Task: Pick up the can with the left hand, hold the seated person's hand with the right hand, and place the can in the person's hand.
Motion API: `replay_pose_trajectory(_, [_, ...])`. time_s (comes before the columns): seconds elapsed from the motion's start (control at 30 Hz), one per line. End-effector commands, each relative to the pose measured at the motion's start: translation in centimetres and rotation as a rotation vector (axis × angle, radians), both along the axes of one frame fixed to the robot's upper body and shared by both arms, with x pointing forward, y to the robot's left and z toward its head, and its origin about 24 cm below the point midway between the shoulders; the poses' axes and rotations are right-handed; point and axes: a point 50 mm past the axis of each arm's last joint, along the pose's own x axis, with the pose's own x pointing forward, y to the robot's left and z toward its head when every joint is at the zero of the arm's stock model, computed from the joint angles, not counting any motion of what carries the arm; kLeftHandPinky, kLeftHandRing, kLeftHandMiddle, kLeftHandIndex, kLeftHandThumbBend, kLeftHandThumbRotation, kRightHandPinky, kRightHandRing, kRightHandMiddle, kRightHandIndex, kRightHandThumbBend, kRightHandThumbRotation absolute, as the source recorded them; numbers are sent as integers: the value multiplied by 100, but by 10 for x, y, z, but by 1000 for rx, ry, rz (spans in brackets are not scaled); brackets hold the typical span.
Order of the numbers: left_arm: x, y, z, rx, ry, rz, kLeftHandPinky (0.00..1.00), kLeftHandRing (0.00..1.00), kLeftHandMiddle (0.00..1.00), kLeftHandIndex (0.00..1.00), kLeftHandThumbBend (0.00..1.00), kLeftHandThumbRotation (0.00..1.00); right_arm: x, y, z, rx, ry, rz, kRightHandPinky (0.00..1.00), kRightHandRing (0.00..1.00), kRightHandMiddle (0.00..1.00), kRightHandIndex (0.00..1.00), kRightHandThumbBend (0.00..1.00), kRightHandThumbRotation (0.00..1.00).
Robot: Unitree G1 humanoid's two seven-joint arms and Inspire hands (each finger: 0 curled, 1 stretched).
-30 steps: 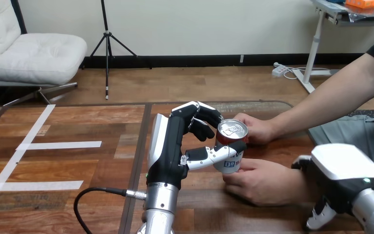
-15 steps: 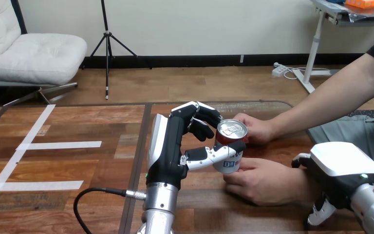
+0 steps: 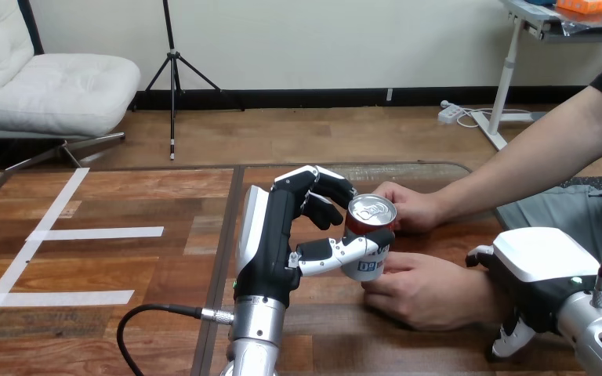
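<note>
A red and white can (image 3: 370,227) stands upright just above the table's middle, and my left hand (image 3: 270,235) is shut on it, thumb across its front and fingers curled behind its top. The person's nearer hand (image 3: 423,290) is held above the table, touching the can's lower side. Their farther hand (image 3: 411,207) touches the can's far side near the top. My right hand (image 3: 537,270) sits over the wrist of the nearer hand at the lower right, its fingers (image 3: 509,343) curled down round the near side.
The wooden table (image 3: 125,258) carries white tape strips (image 3: 98,233) on its left half. A black cable (image 3: 157,313) loops beside my left forearm. The person's arms reach in from the right.
My right hand has slid a little left and up along the person's wrist. My left hand and the can have stayed in about the same place. The person's hands stay at the can.
</note>
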Motion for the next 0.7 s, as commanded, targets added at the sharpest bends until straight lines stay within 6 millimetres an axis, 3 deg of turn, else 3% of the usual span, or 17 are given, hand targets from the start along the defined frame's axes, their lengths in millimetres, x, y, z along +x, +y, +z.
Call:
replay_pose_trajectory(0.0, [6,-8,21,-69,-82,7,38,41,44,46,53,0,11,-2,6,-30,-54,17,78,84,85,82,83,0])
replay_pose_trajectory(0.33, [6,-6,21,-75,-80,16,38,41,44,47,53,0,15,-4,0,-45,-117,38,69,76,77,76,62,0])
replay_pose_trajectory(0.67, [6,-5,21,-76,-77,27,38,41,44,46,53,0,18,-7,-5,-22,-176,22,50,57,62,65,74,0])
